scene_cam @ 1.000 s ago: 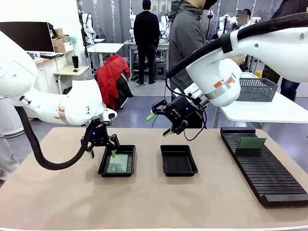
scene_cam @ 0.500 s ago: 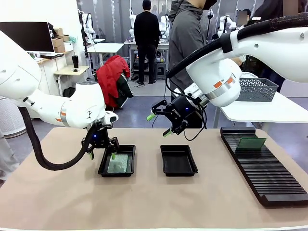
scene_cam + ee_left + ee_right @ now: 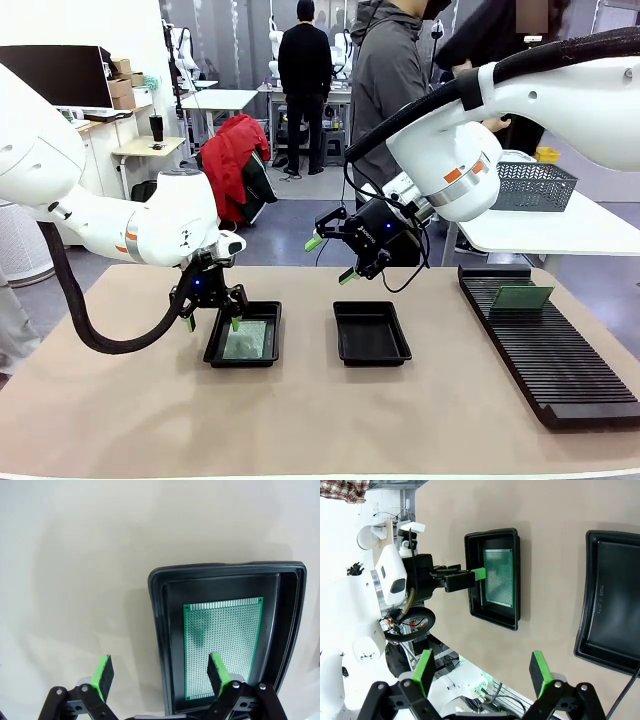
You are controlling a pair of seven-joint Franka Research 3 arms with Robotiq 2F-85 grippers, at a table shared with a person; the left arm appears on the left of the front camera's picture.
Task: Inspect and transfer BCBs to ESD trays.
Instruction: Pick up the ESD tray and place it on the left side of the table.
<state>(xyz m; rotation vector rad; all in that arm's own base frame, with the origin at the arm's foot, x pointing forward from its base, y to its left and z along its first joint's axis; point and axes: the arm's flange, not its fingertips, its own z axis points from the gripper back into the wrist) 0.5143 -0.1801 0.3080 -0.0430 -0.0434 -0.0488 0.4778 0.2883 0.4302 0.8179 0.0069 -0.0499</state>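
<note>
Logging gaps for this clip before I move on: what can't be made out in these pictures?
- Left wrist view: the near corner of the BCB in the ESD tray is hidden behind a finger of the left hand.
- Right wrist view: the second ESD tray is cut off by the picture's right edge.
- Front view: the other BCB, on the slotted rack, is too small to tell how it sits.

Front view: left gripper [image 3: 212,322] covers the far-left rim of the left tray [image 3: 240,362]. Rack [image 3: 545,350]: near corner cut by the right edge. Rack board [image 3: 522,297]: too small to tell whether slotted or leaning. Person [image 3: 388,90]: head off the top edge, legs behind the right arm [image 3: 450,170].

Left wrist view: finger pad [image 3: 216,666] hides one corner of the tray board [image 3: 222,640]. The tray's near end runs off the bottom edge.

Right wrist view: empty tray [image 3: 612,610] cut by the right edge.
</note>
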